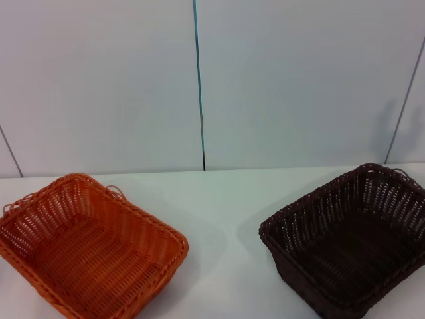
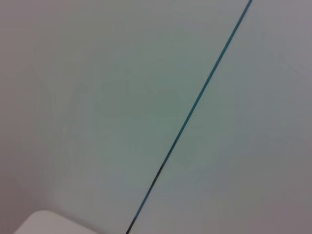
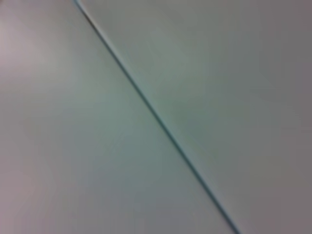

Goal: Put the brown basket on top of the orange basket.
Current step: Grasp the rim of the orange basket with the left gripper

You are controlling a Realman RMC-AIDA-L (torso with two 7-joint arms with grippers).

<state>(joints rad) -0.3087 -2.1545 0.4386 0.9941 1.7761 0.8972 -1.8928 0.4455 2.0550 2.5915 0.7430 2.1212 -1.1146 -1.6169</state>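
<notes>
The orange basket (image 1: 89,249) sits on the white table at the front left in the head view, turned at an angle, its inside bare. The brown basket (image 1: 352,239) sits on the table at the front right, also angled and with nothing in it. The two baskets stand apart with a strip of table between them. Neither gripper nor arm shows in the head view. Both wrist views show the pale wall panels and a dark seam line.
The white table (image 1: 226,219) runs back to a pale panelled wall (image 1: 279,80) with a dark vertical seam (image 1: 199,86). A corner of the table (image 2: 44,223) shows in the left wrist view.
</notes>
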